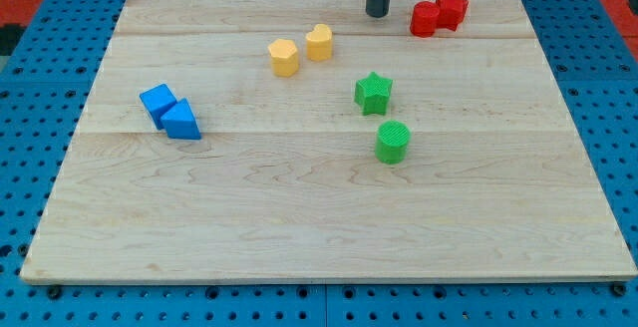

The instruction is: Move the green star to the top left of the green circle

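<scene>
Upright green star (374,93), no long axis

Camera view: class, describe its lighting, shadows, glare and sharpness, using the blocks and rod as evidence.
Camera view: lighting is even and soft; the green star and green cylinder cast only faint, short shadows; no strong glare on the wooden board; blocks look sharp, edges slightly soft; my tip is crisp, near the view's top, left of the red blocks.

- 1 straight dark rod enters from the view's top edge, upright.
- My tip (378,13) rests on the worktop (299,217) near its top edge, right of the view's centre.
</scene>
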Controlling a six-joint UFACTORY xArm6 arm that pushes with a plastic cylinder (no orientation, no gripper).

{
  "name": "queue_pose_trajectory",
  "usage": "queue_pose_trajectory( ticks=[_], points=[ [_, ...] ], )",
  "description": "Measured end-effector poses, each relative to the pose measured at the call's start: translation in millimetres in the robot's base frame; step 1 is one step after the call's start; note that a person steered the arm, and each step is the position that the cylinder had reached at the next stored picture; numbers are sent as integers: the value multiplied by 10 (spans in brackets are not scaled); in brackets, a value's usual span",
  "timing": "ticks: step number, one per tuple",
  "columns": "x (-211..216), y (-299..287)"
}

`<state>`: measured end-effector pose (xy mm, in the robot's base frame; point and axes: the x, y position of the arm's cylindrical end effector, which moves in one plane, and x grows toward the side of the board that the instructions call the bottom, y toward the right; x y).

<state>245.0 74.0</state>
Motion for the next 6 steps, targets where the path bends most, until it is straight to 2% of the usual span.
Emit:
queue_pose_trajectory(
  ticks=[1,3,4,5,6],
  points=[
    [260,-104],
    [520,-702],
    [612,-624],
    [909,-55],
    [1427,34]
  ],
)
